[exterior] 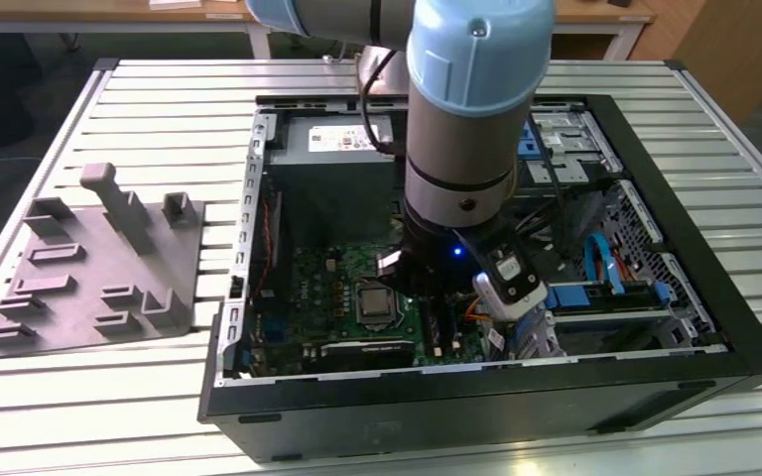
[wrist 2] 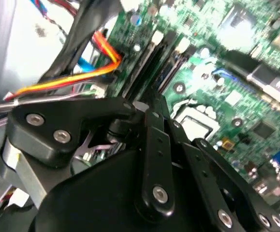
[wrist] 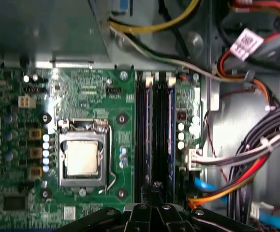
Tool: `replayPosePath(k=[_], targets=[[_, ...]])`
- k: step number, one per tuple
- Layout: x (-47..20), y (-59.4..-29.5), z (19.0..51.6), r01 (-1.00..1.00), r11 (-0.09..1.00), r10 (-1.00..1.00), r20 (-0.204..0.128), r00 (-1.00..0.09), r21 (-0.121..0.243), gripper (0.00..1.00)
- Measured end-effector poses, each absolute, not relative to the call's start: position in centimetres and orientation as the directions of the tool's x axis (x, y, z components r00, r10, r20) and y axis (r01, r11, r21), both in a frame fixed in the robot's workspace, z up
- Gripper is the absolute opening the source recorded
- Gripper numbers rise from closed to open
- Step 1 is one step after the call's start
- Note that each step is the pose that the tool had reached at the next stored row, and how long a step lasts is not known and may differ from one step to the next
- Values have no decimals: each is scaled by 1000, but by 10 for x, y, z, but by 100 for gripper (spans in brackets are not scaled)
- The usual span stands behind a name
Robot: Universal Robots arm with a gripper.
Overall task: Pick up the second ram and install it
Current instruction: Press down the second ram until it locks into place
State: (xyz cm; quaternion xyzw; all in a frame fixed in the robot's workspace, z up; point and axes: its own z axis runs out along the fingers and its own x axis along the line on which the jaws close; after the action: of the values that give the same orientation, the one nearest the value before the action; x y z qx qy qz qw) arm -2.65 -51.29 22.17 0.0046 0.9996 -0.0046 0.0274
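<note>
My gripper (wrist: 154,187) (wrist 2: 152,104) is down inside the open computer case, over the near end of the row of long black memory slots on the green motherboard (wrist: 81,96). Its fingers are drawn together to a narrow tip. A thin dark strip, seemingly the second ram (wrist: 153,130) (wrist 2: 147,67) seen edge-on, runs along a slot straight out from that tip. Whether the tip touches it is hidden by the gripper body. In the exterior view the arm (exterior: 460,149) stands upright over the board's right part.
The grey holder tray (exterior: 90,268) with upright posts lies left of the case (exterior: 698,297) in the exterior view. The processor socket (wrist: 81,157) sits beside the slots. Orange, red and grey cable bundles (wrist: 246,159) crowd the other side, next to the drive cage.
</note>
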Motion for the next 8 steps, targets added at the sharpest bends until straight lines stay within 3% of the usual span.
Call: replayPosePath(k=[8], targets=[[-27, -520, 216, 10, 1000, 8, -54, -999, -20, 10]])
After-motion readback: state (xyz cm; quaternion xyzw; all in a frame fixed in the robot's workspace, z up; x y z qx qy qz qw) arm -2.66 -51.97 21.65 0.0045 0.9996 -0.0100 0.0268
